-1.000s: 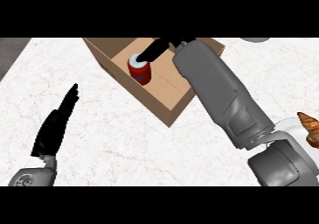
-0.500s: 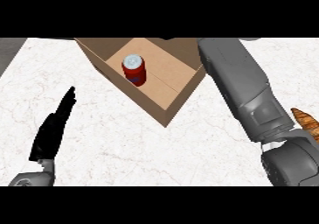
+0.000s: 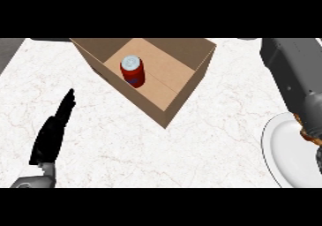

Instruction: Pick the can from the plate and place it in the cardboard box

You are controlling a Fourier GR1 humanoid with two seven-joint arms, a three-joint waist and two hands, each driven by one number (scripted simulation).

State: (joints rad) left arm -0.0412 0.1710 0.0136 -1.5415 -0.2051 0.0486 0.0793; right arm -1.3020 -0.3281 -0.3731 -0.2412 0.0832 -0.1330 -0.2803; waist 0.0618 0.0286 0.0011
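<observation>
White marbled bench (image 3: 124, 145), grey strip at its left. Left hand (image 3: 54, 134) rests with fingers straight, released; red can (image 3: 132, 71) upright in cardboard box (image 3: 179, 90) beyond them. Plate (image 3: 283, 150) far right.

I have just one view, from my head, and it looks steeply down onto the white counter (image 3: 189, 145). It is quite near. The cardboard box (image 3: 182, 79) sits at the top middle of the frame. My left hand (image 3: 54, 134) comes in from the lower left, and my grey right forearm (image 3: 300, 75) runs down the right edge.
</observation>
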